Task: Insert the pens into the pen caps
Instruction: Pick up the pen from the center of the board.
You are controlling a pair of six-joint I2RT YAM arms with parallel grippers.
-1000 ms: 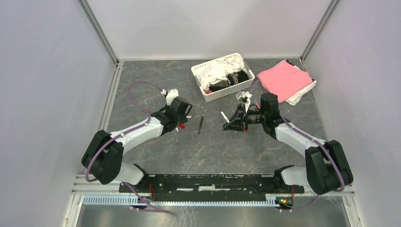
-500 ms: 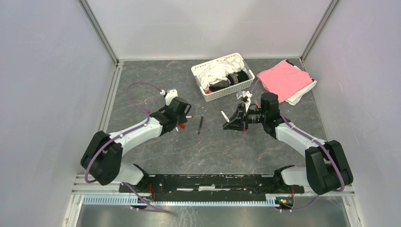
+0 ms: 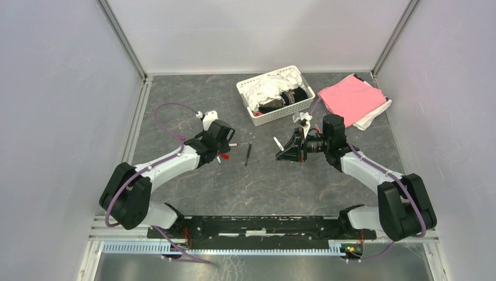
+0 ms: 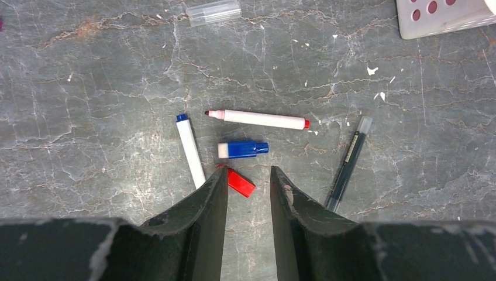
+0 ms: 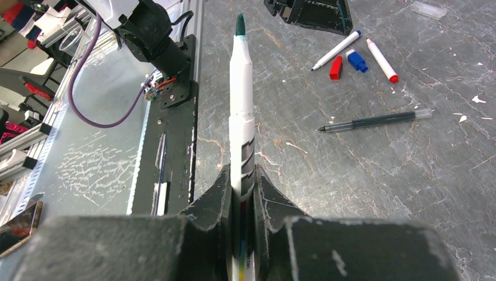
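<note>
Overhead and at the wrists, two arms work over a grey marbled worktop (image 4: 88,88). The right claw (image 5: 242,170) is clamped on a white green-tipped pen (image 5: 241,111). Its long axis runs straight up the middle of the right wrist frame, the green tip uppermost and pointing away from the claw.

The left claw (image 4: 248,172) hangs with its jaws apart over a small cluster at the centre of the left wrist frame. A red cap (image 4: 240,182) lies between the jaws, close to the left-hand finger. Just above it a blue cap (image 4: 243,150) lies level, its white mouth to the left. Above that a red-tipped pen (image 4: 257,119) lies almost level, its tip to the left. A blue-ended pen (image 4: 190,150) runs nearly upright at centre left, blue end up, its lower end hidden behind the finger. At centre right a dark pen (image 4: 346,172) slants, its clear end to the upper right. A clear cap (image 4: 213,12) lies at the top edge, and a white basket (image 4: 444,20) shows in the upper right corner.

Against a second ago, the left arm has drifted slightly toward the left of the overhead frame. The right arm has barely shifted, and the dark pen on the worktop has not moved.
</note>
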